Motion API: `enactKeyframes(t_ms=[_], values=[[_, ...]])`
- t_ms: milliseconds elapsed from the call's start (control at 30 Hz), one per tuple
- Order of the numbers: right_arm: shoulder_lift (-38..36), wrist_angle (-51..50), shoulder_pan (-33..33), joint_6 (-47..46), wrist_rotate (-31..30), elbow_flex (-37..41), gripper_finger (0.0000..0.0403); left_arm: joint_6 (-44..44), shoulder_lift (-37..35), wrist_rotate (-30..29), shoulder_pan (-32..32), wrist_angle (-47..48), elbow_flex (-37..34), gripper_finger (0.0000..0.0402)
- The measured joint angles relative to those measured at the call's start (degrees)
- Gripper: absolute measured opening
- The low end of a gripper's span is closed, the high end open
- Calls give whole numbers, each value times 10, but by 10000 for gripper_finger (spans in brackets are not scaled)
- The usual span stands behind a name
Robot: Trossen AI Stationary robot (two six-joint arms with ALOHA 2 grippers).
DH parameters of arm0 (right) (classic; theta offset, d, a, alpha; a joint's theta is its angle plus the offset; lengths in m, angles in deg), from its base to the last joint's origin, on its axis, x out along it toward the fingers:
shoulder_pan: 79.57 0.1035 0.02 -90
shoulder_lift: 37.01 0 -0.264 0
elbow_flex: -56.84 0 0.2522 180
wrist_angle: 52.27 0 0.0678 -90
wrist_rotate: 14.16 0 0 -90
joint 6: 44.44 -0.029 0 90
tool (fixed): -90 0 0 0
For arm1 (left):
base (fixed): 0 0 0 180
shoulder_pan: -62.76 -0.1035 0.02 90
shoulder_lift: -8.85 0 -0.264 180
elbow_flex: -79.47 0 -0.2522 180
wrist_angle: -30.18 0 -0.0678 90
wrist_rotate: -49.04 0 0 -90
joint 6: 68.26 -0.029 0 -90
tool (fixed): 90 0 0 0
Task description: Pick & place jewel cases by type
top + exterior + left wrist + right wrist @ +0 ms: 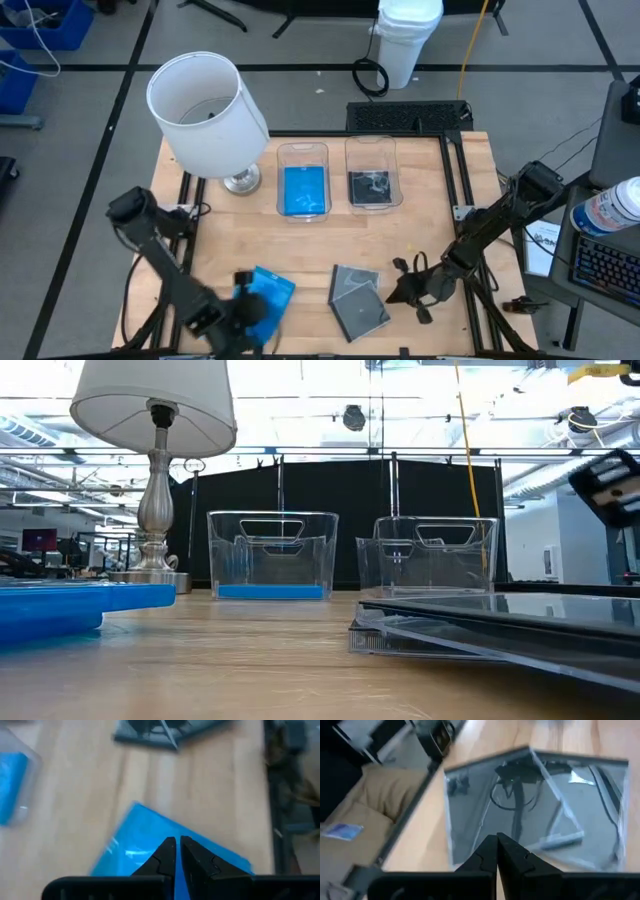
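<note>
Two dark, slender jointed robot arms; black cables trail alongside the links; each gripper, left gripper and right gripper, has two black pointed, notched fingers on a black crossbar.

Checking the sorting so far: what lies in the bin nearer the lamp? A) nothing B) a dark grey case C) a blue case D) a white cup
C: in the high view, the bin beside the lamp holds a blue jewel case; the low view shows it flat on the bin's floor.
</note>
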Motion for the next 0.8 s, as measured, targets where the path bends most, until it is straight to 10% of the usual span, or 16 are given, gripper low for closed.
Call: enactKeyframes(t_ms=[367,800], values=[[75,29,-29,182,0,-181,0,163,1,-26,112,-27,-74,35],[255,36,-109,236,31,-306,2,40,22,-64,122,-133,-87,47]])
